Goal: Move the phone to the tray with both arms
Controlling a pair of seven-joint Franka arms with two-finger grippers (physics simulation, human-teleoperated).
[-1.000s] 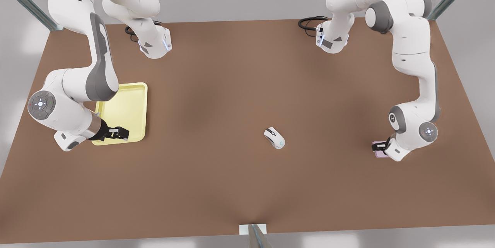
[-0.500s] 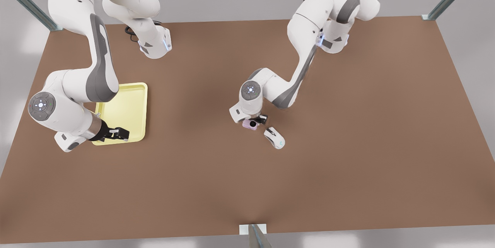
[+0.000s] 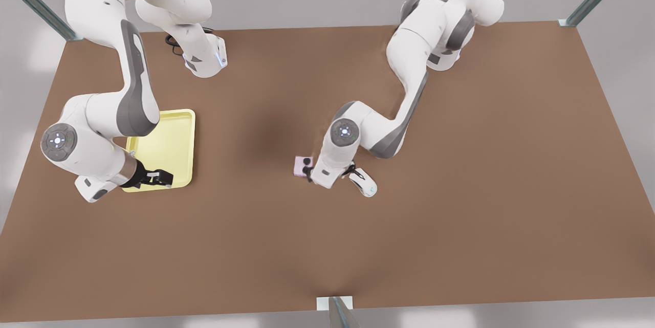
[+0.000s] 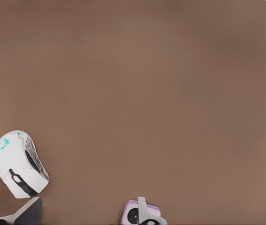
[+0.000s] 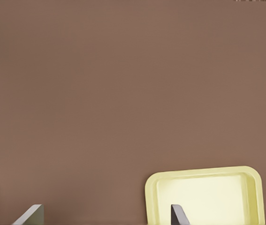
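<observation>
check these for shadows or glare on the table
front view: soft dark patch on the table near the phone and left gripper, no glare; left wrist view: mouse and phone evenly lit; right wrist view: tray evenly lit, no glare, right gripper over its end.

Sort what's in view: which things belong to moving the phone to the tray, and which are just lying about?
Job in hand: phone, at the left gripper; tray, with the right gripper waiting over its edge.
Lying about: white mouse, near the phone on the table.
</observation>
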